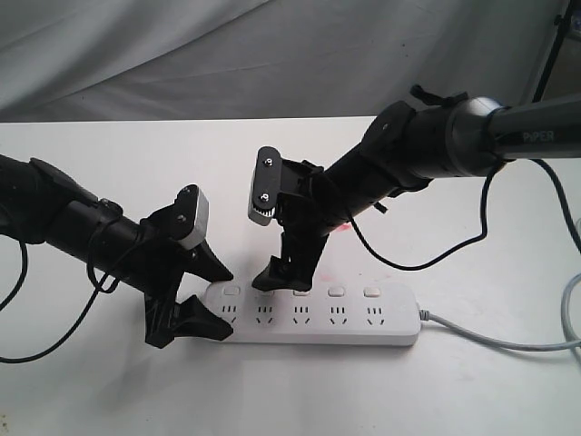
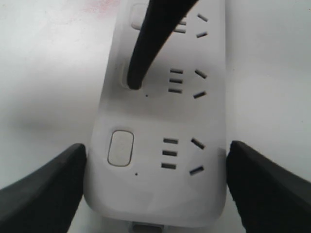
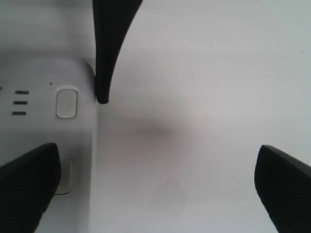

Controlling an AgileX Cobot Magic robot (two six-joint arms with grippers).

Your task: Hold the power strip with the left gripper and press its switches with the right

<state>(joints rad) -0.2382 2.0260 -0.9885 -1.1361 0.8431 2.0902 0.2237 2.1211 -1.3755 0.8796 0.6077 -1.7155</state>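
**One strip, two grippers, five socket sets**

There is one power strip (image 1: 399, 320) and one white table (image 1: 109, 391). The strip carries five socket sets (image 1: 337, 317). Four of its switches (image 1: 336, 292) show in the exterior view; the second place from the left end is covered by a black finger. The left wrist view shows three switches, one of them half hidden. The right wrist view shows one plainly and part of another. There is one grey cord (image 1: 490, 338). Two arms are in view, each with one gripper: the left gripper (image 1: 229, 304) and the right gripper (image 1: 281, 287). Each has two fingers, four in all. There is one grey cloth (image 1: 136, 54).
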